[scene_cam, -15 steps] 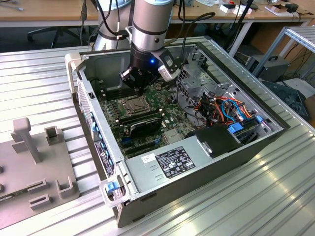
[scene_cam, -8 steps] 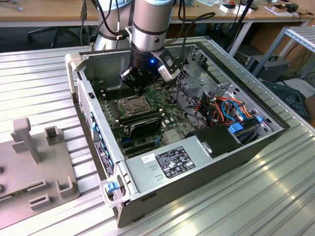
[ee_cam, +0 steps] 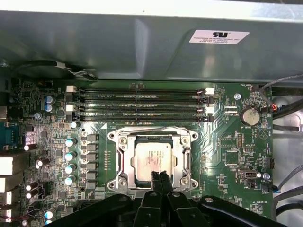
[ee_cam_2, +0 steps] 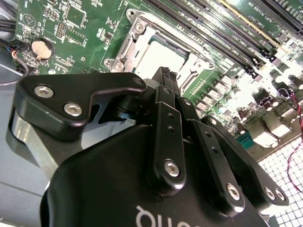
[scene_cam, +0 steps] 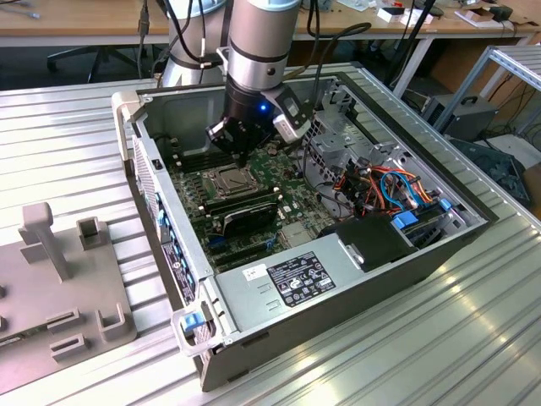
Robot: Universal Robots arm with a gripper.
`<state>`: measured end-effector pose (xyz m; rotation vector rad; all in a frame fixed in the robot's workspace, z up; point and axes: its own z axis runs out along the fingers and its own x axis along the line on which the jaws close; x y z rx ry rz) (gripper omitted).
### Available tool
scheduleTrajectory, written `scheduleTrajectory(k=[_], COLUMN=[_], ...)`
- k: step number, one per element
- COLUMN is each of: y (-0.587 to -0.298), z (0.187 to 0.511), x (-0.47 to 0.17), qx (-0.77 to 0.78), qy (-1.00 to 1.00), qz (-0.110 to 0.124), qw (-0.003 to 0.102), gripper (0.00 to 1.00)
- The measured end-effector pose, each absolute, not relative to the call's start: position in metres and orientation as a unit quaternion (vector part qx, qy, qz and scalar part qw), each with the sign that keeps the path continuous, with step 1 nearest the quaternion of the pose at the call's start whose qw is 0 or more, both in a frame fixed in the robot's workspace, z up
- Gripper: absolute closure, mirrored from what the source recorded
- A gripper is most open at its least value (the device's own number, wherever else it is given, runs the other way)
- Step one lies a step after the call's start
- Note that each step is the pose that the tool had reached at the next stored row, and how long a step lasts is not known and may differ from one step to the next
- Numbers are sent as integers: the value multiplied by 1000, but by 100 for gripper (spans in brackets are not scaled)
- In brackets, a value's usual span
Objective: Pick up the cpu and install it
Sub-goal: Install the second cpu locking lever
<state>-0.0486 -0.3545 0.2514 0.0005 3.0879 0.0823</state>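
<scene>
The cpu (ee_cam: 150, 158), a silver-grey square, lies flat inside the open socket frame (ee_cam: 120, 142) on the green motherboard. It also shows in the second wrist view as the cpu (ee_cam_2: 161, 54) and in the exterior view as the cpu (scene_cam: 229, 178). My gripper (ee_cam: 160, 176) hangs just above the cpu's edge with its two thin black fingers pressed together and nothing visible between them. In the second wrist view the gripper (ee_cam_2: 165, 75) points down at the socket. In the exterior view the gripper (scene_cam: 242, 159) stands inside the open computer case.
Memory slots (ee_cam: 142, 101) run beside the socket and a coin battery (ee_cam: 249, 115) sits nearby. A black graphics card (scene_cam: 245, 216), the power supply (scene_cam: 296, 275) and coloured cables (scene_cam: 389, 182) crowd the case. The case walls (scene_cam: 148, 169) rise around. A grey fixture (scene_cam: 59, 288) lies at the exterior view's left.
</scene>
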Motion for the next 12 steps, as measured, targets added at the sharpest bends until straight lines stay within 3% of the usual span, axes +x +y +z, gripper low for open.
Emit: scheduleTrajectory(k=[12], y=[-357], z=[251], x=[-49], qx=[0], qy=[999], qz=[27], qw=[26], gripper=[89])
